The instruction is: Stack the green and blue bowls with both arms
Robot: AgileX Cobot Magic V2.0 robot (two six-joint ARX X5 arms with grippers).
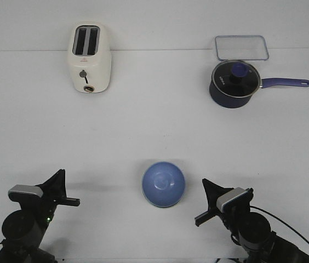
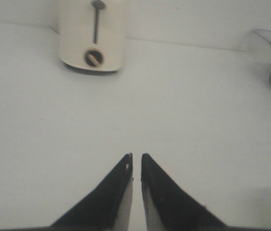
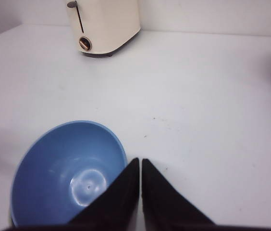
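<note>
The blue bowl (image 1: pixel 163 183) stands upright on the white table near the front, between my two arms. It also shows in the right wrist view (image 3: pixel 68 168), close beside the fingers. A thin pale edge (image 1: pixel 162 206) shows under its near rim; I cannot tell whether that is the green bowl, which is nowhere else in view. My left gripper (image 1: pixel 62 189) (image 2: pixel 136 155) is shut and empty, well to the left of the bowl. My right gripper (image 1: pixel 209 201) (image 3: pixel 140 160) is shut and empty, just right of the bowl.
A cream toaster (image 1: pixel 89 57) stands at the back left. A dark navy saucepan with a glass lid (image 1: pixel 235 83) stands at the back right, its handle pointing right. A clear rectangular tray (image 1: pixel 241 47) lies behind it.
</note>
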